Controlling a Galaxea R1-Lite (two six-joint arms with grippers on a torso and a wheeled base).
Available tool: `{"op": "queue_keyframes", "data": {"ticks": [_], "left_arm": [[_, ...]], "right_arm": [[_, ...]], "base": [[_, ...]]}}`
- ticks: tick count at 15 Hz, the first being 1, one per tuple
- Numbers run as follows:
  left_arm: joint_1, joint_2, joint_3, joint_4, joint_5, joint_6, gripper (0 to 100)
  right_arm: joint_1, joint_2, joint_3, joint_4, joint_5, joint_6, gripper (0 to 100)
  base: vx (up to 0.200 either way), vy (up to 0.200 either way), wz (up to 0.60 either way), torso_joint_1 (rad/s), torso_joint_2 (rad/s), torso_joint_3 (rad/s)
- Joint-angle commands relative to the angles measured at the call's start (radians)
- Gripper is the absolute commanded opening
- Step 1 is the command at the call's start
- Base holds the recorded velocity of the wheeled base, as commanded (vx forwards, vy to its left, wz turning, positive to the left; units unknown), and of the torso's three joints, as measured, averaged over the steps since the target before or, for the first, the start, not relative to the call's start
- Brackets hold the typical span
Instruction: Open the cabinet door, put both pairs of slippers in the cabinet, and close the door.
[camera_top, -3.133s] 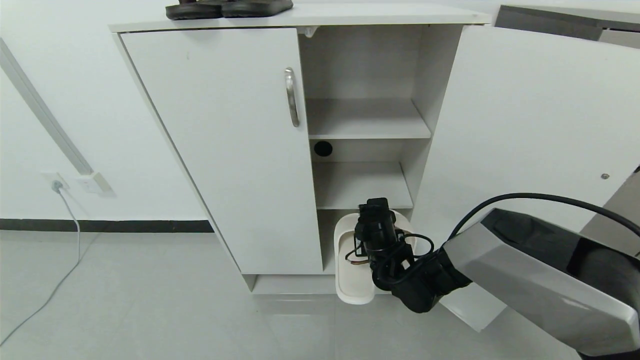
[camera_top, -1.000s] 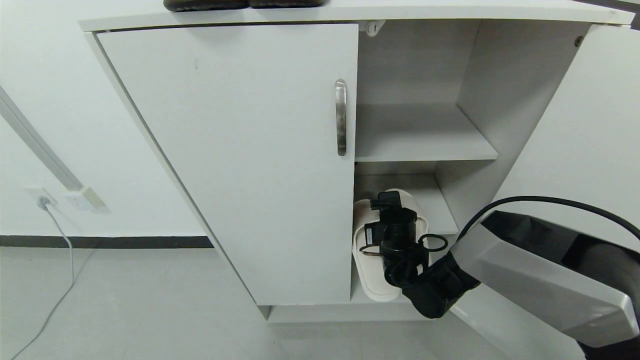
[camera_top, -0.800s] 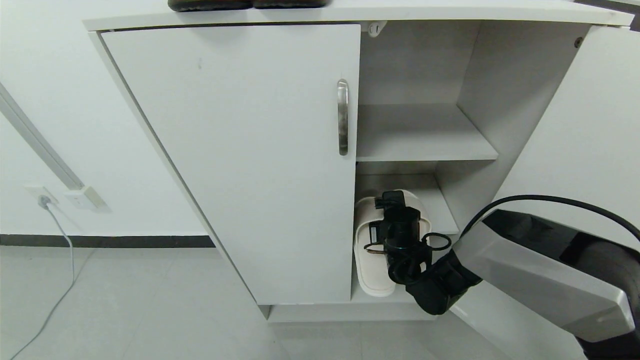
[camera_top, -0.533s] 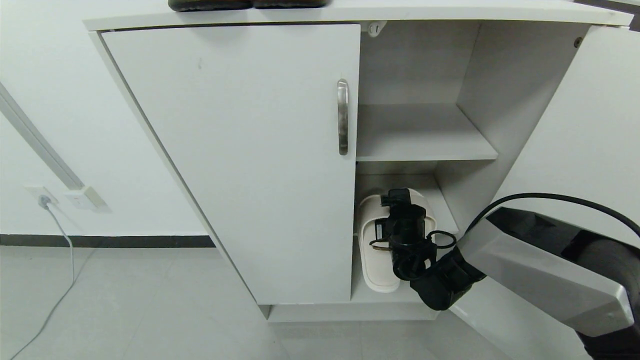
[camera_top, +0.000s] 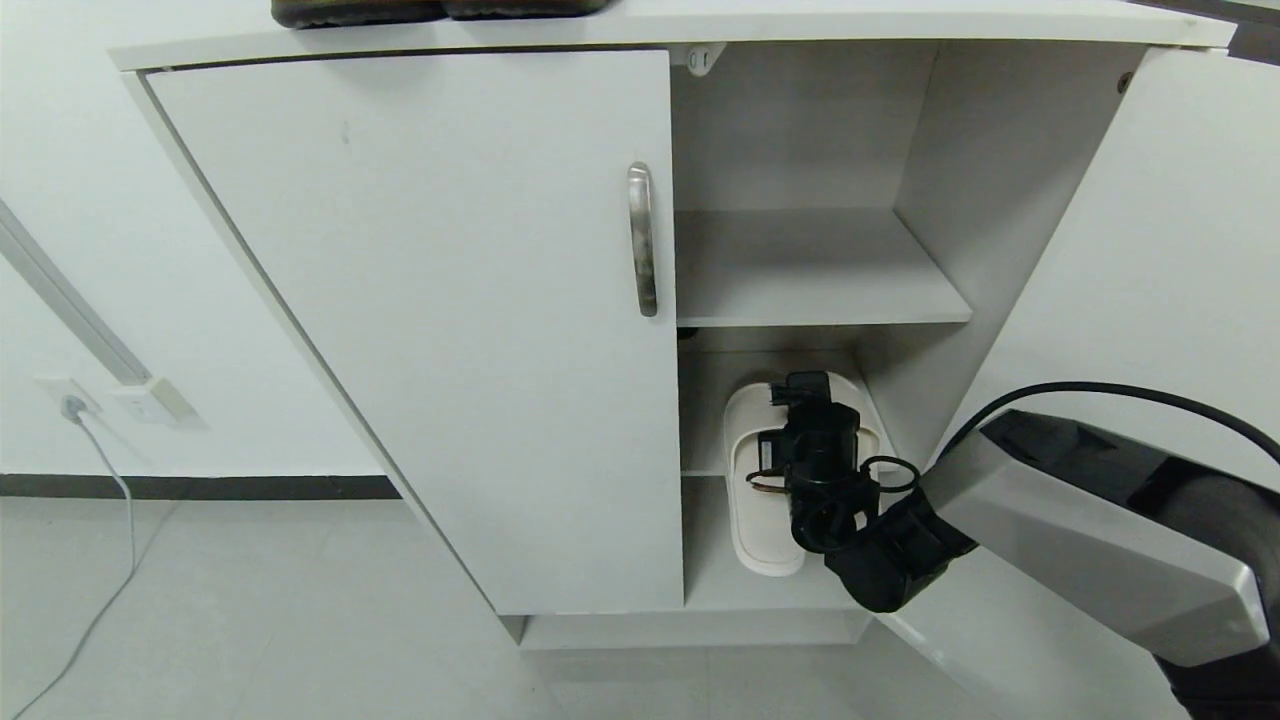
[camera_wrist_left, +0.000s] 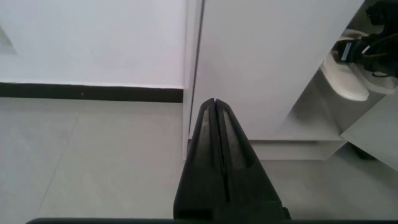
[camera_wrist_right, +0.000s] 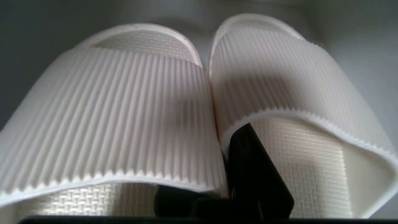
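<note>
Nearest, from 6 to 8 o'clock in the head view: pale grey floor tiles (camera_top: 250, 620), with a grey cable (camera_top: 110, 560) trailing over them up to a wall socket (camera_top: 70, 405) at 9 o'clock. Just behind, a black skirting strip (camera_top: 200, 487) along the foot of a white wall (camera_top: 60, 150).

At 5 o'clock: the right gripper (camera_top: 808, 420), clamped on the white slippers (camera_top: 752, 500). Pair held side by side, toes pointing into the cabinet (camera_top: 400, 300), at the mouth of its lower right half and below the upper shelf (camera_top: 810, 265). Cannot tell whether resting on the lower shelf (camera_top: 705, 410) or held just above it.

Farther back: left door (camera_top: 450, 400) closed, metal handle (camera_top: 642, 240) near centre; right door (camera_top: 1150, 250) swung wide at 3 o'clock. At 12 o'clock, on the cabinet top, the dark slippers (camera_top: 430, 10), cut off by the frame edge.

Added by the right wrist view: ribbed cream straps (camera_wrist_right: 124, 106) touching each other, and one dark finger (camera_wrist_right: 252, 165) tucked under a strap right beside the seam between the pair.

Added by the left wrist view: the left gripper (camera_wrist_left: 214, 124), fingers pressed together on nothing, low over the tiles before the closed door, well apart from the white slippers.
</note>
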Motion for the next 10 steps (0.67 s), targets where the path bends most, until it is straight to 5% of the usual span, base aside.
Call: {"op": "queue_keyframes", "data": {"ticks": [1,5,8,10], "left_arm": [[0.0,0.0,0.0,-0.001,0.0,-0.002,0],[0.0,0.0,0.0,-0.001,0.0,0.0,0],[0.0,0.0,0.0,-0.001,0.0,-0.002,0],[0.0,0.0,0.0,-0.001,0.0,-0.002,0]], "right_arm": [[0.011,-0.003,0.005,0.0,0.012,-0.001,0],[0.013,-0.003,0.002,0.0,0.035,0.002,0],[0.01,-0.001,-0.004,0.0,0.041,0.005,0],[0.007,0.003,-0.015,0.003,0.064,0.007,0]], "base": [[0.0,0.0,0.0,0.0,0.0,0.0],[0.0,0.0,0.0,0.0,0.0,0.0],[0.2,0.0,0.0,-0.001,0.01,0.007],[0.0,0.0,0.0,0.0,0.0,0.0]]}}
